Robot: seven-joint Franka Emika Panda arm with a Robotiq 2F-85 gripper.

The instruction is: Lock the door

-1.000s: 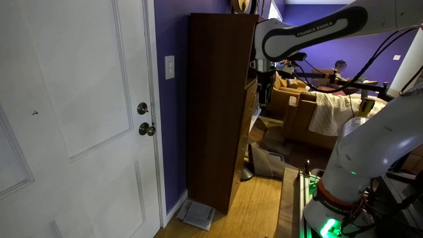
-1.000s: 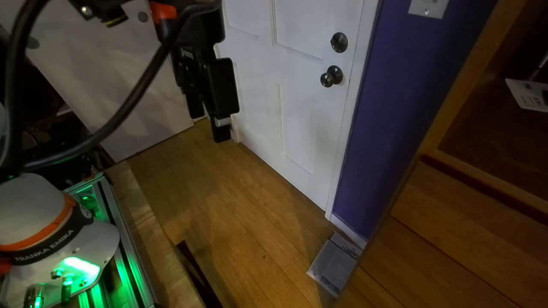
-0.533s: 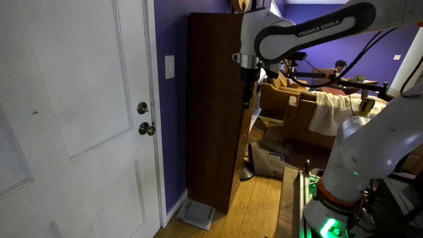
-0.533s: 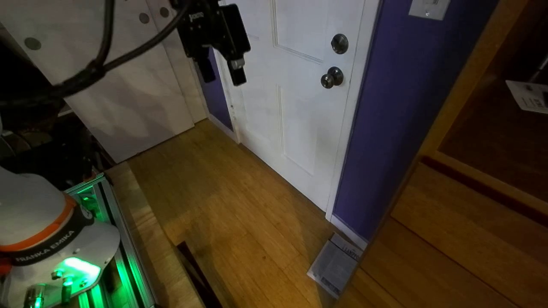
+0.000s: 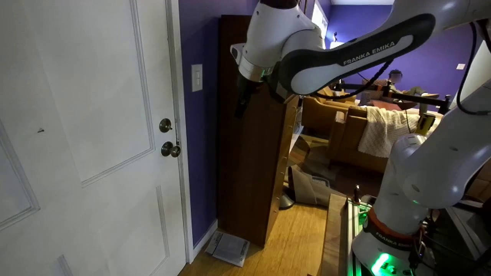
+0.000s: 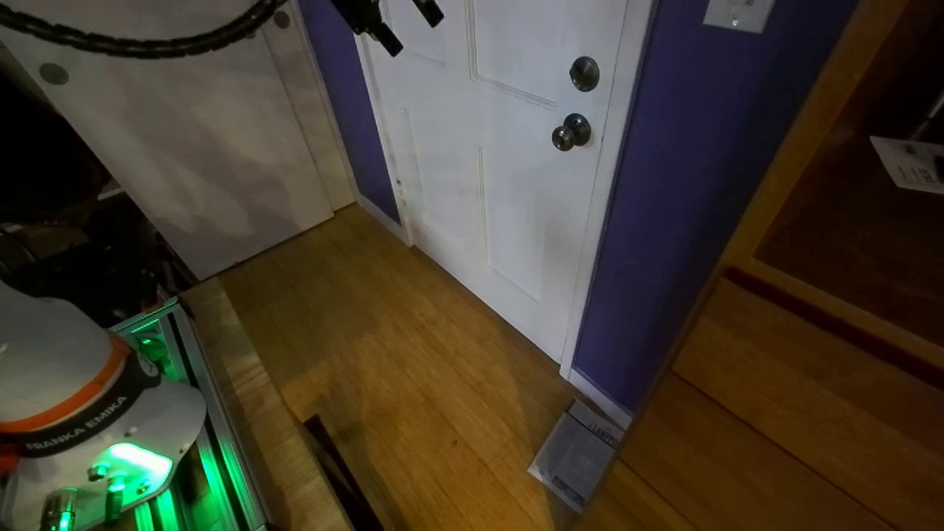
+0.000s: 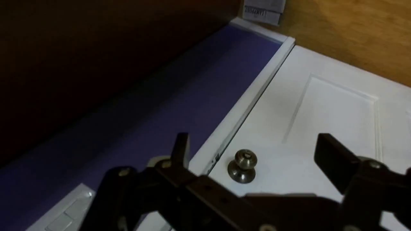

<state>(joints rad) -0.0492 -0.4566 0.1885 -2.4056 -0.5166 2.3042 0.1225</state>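
Since the earlier frame, the gripper (image 5: 241,109) had moved left and tilted, and showed against the dark cabinet (image 5: 249,165) near the middle of an exterior view, apart from the door (image 5: 96,115). In the wrist view its fingers (image 7: 333,158) stood widely spread, the knob (image 7: 246,159) between them just below center. Left of center in an exterior view, the deadbolt (image 5: 165,125) sat above that knob.

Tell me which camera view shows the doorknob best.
The wrist view: the doorknob looks largest there, and nothing blocks it. Both exterior views also show it whole, but smaller, just below the deadbolt.
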